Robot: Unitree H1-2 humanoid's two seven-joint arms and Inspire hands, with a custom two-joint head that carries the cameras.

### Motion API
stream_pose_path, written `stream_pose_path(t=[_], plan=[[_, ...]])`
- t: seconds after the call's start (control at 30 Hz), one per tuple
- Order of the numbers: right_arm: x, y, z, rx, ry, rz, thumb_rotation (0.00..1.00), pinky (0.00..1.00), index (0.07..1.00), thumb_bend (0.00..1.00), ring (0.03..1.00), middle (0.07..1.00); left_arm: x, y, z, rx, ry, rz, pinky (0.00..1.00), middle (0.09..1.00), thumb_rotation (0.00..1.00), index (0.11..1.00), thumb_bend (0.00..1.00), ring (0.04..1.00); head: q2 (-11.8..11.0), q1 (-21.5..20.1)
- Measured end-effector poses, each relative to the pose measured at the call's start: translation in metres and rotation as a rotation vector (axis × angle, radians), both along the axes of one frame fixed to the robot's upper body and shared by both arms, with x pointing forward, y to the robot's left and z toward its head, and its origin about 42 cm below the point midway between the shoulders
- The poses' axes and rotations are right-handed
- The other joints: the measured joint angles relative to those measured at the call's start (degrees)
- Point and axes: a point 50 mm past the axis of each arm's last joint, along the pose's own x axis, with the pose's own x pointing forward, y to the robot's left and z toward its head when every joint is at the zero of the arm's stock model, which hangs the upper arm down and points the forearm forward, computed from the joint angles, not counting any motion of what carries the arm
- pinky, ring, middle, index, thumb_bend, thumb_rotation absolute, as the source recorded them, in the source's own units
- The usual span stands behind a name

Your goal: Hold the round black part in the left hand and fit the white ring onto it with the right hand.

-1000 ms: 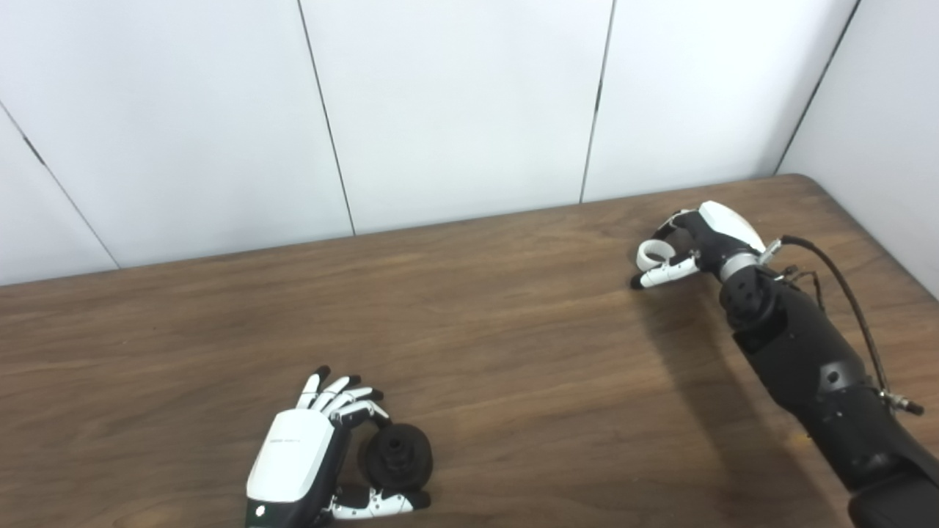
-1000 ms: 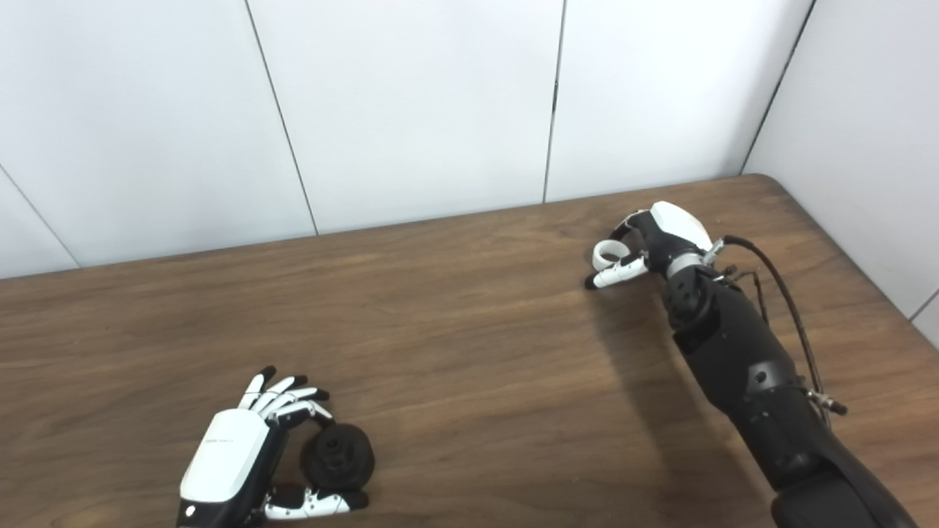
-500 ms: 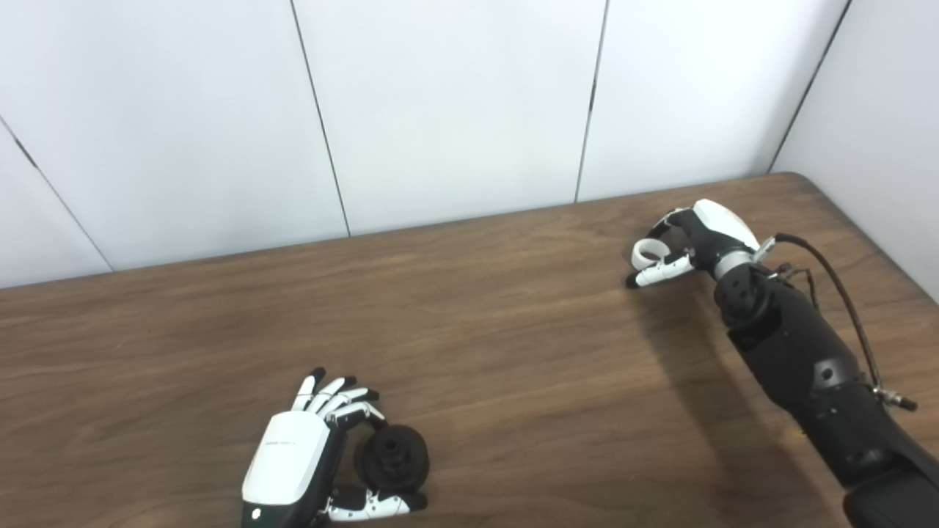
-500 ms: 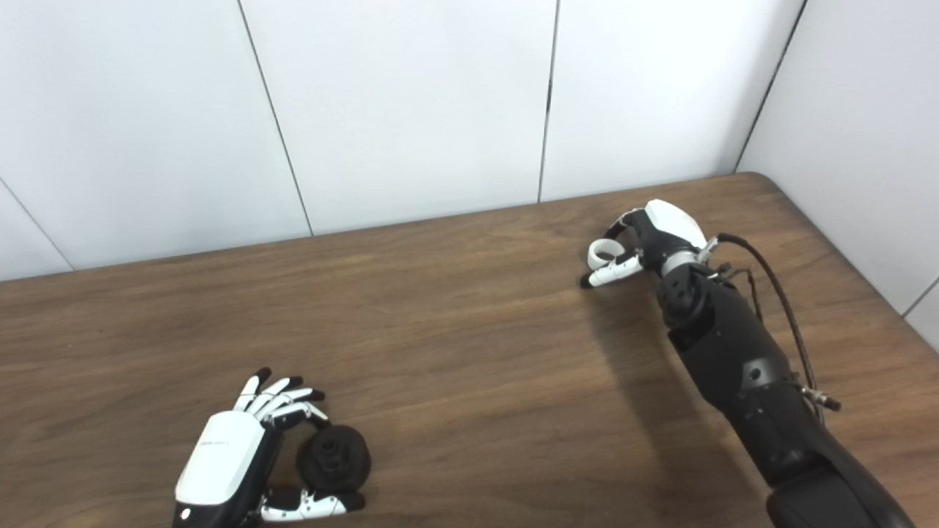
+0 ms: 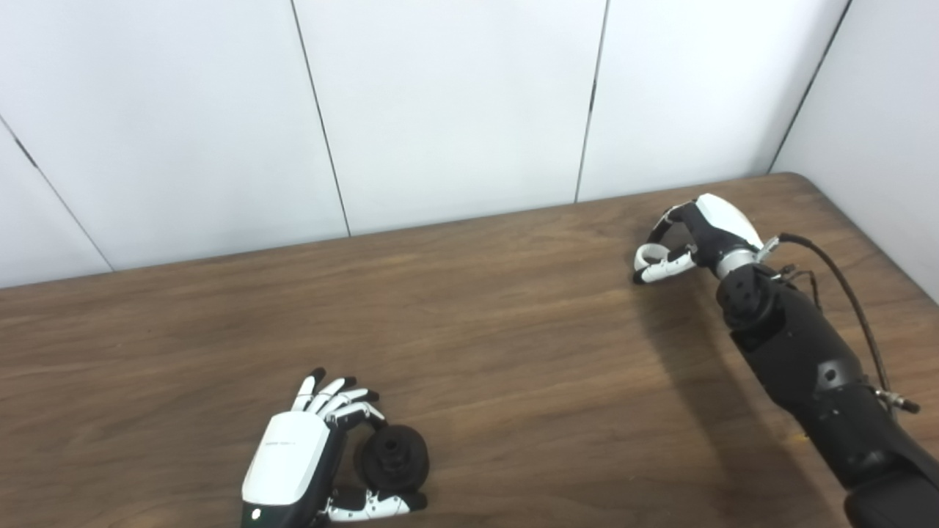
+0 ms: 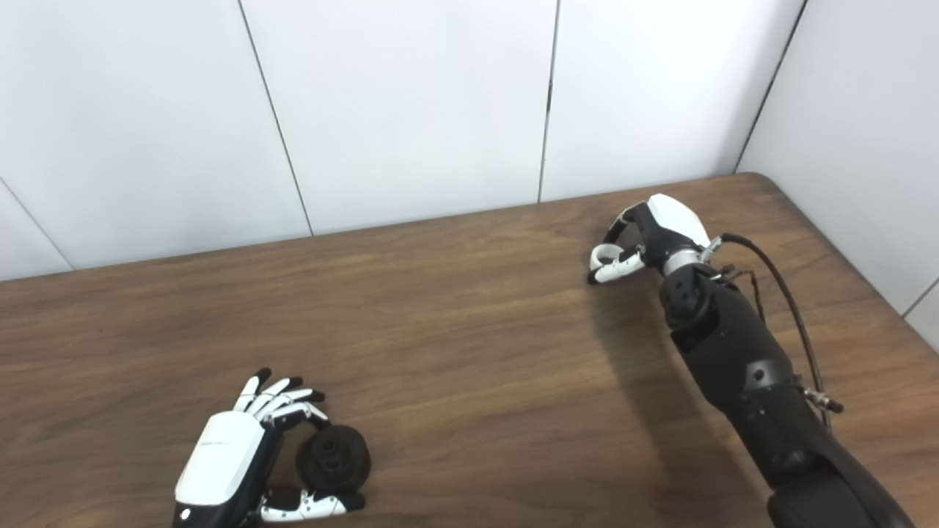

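1. The black part (image 5: 392, 458) lies flat on the table (image 5: 513, 367) at about 7 o'clock, near the front edge.
2. The left hand (image 5: 308, 455) cups it, index finger at the far side and thumb at the near side, the other fingers spread.
3. The ring (image 5: 649, 257) sits at about 2 o'clock, well apart from the part.
4. The right hand (image 5: 693, 238) pinches the ring between thumb and fingers.

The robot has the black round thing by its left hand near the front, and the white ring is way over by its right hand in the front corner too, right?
Not quite. The white ring in the right hand is near the table's far right corner, as the left eye view shows. The black part is by the left hand.
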Motion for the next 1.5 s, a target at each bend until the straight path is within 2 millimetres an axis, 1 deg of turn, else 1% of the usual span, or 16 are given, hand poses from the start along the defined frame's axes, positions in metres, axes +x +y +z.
stream_pose_path(t=[0.53, 0.87, 1.0, 1.2, 1.27, 1.5], plan=[[-0.002, -0.001, -0.002, 0.018, -0.003, -0.003, 0.13, 1.0, 0.488, 0.52, 1.0, 0.865, 0.0, 0.0, 0.0, 0.0, 0.001, 0.0, 1.0, 0.769, 0.05, 0.482, 0.52, 0.886, -0.09, 0.09], [-0.012, 0.002, 0.0, 0.008, -0.026, 0.028, 0.13, 1.0, 0.487, 0.52, 1.0, 0.862, 0.0, 0.0, 0.0, -0.001, -0.001, 0.0, 1.0, 0.768, 0.05, 0.482, 0.52, 0.884, -0.26, 0.7], [-0.022, 0.017, 0.01, 0.004, -0.05, 0.101, 0.14, 1.0, 0.488, 0.52, 1.0, 0.862, 0.0, 0.0, 0.0, -0.001, 0.0, -0.001, 1.0, 0.767, 0.05, 0.482, 0.52, 0.882, -0.26, 1.14], [-0.03, 0.038, 0.03, -0.009, -0.085, 0.195, 0.14, 1.0, 0.486, 0.52, 1.0, 0.858, -0.001, -0.002, 0.0, 0.002, 0.0, -0.002, 1.0, 0.771, 0.05, 0.482, 0.52, 0.889, -0.26, 2.55], [-0.038, 0.048, 0.037, -0.012, -0.098, 0.236, 0.14, 1.0, 0.486, 0.52, 1.0, 0.858, -0.001, -0.004, 0.0, 0.001, 0.001, -0.001, 1.0, 0.772, 0.05, 0.482, 0.52, 0.89, -0.26, 2.9], [-0.066, 0.089, 0.046, -0.022, -0.09, 0.4, 0.14, 1.0, 0.485, 0.52, 1.0, 0.86, -0.002, -0.008, 0.0, 0.004, 0.003, 0.01, 1.0, 0.771, 0.05, 0.482, 0.52, 0.884, -0.18, 5.1]])
